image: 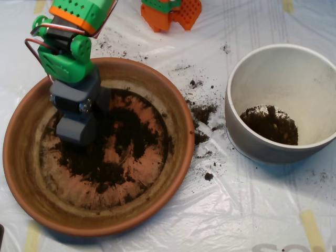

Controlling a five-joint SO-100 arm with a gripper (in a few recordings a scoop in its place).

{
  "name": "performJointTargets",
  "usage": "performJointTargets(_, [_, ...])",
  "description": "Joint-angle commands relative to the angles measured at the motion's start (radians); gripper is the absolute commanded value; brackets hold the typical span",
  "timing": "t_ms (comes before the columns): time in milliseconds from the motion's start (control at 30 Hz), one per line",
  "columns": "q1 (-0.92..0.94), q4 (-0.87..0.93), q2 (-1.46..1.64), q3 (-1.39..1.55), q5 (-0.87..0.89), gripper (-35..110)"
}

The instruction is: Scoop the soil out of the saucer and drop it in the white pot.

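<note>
Plastic-sheeted worktop [173,220] carries the shallow terracotta saucer [178,113] still smeared with dark crumbly soil [113,157], some already in the deep white pot [252,147]; grey clamshell tool [76,128] sits low in the saucer, partly open and closing.

Matt grey plastic scoop [79,118], matt ringed terracotta saucer [178,113], loose crumbly soil [113,163], smooth off-white pot [294,79], glossy wrinkled clear plastic sheet [210,220], bright green and orange plastic arm [71,42]

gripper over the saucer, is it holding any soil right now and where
Cannot be told. The gripper is down in the saucer among the soil, but from above its grey shell hides whatever may be inside.
</note>
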Motion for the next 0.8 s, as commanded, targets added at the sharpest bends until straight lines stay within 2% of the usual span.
performJointTargets(0, [0.000,0.011,0.048,0.086,-0.008,5])
performJointTargets(367, [-0.087,-0.021,0.179,0.124,0.017,0])
performJointTargets(767, [-0.170,0.109,0.256,-0.069,0.035,0])
